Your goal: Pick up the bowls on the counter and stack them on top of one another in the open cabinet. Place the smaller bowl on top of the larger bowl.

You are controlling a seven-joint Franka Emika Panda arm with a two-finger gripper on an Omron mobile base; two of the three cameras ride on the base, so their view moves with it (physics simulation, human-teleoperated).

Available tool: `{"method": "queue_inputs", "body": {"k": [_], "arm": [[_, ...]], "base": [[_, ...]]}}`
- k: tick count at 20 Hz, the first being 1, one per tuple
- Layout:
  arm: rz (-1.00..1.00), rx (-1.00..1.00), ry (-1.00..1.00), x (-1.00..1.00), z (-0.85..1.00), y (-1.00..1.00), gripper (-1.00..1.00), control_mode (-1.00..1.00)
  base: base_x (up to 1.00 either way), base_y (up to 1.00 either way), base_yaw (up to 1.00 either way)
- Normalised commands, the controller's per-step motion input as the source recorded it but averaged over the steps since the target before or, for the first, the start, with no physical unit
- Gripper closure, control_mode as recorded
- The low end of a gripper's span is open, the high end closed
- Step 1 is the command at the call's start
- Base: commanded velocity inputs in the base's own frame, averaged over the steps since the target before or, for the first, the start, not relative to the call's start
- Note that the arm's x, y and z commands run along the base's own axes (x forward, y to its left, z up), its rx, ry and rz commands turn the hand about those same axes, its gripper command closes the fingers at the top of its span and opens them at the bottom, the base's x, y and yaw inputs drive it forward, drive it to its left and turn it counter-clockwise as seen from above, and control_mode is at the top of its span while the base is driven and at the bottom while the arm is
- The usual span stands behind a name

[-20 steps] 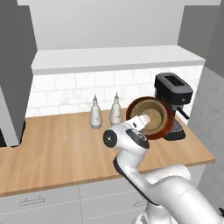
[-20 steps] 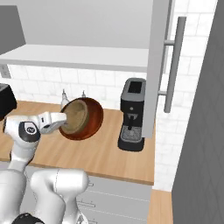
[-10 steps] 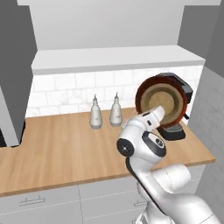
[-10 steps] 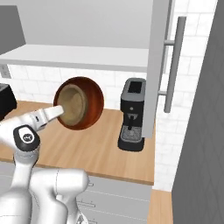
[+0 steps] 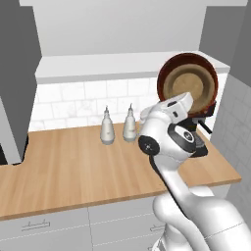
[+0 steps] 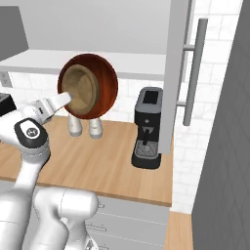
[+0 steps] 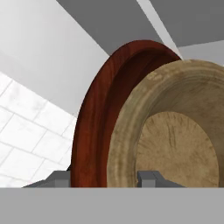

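Since the earlier frames both nested bowls have risen from beside the coffee machine to shelf height. From the left base view, the wide glossy reddish-brown bowl (image 5: 212, 73) stands on edge before the white cabinet shelf (image 5: 98, 66), above the wood-plank desk (image 5: 73, 166). From the right base view, the small tan wooden bowl (image 6: 80, 88) sits inside it. In the hand view, the gripper (image 7: 105, 178) is half-closed, clamped across both rims.

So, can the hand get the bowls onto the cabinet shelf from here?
Probably yes. The hand holds both bowls, small bowl nested in the large bowl, tipped on edge at shelf height. The recess looks open ahead, but the bowls must be levelled first.
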Motion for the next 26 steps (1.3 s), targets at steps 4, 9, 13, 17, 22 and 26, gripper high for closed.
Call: {"method": "queue_inputs", "body": {"k": [4, 9, 13, 17, 22, 26], "arm": [[0.0, 0.0, 0.09, 0.66, 1.0, 0.03, 1.0, -1.0], [0.01, 0.0, 0.2, 0.65, 1.0, 0.11, 1.0, -1.0], [0.0, -0.02, 0.23, 0.84, 0.32, 0.05, 1.0, -1.0], [0.0, -0.03, 0.14, 0.98, -0.06, 0.01, 1.0, -1.0], [0.0, 0.0, 0.21, 1.0, -0.01, -0.01, 1.0, -1.0], [0.0, 0.0, 0.18, 1.0, 0.0, 0.0, 1.0, -1.0]], "base": [[0.0, 0.0, 0.0], [0.0, 0.0, 0.0], [0.0, 0.0, 0.0], [0.0, 0.0, 0.0], [0.0, 0.0, 0.0], [0.0, 0.0, 0.0]]}}
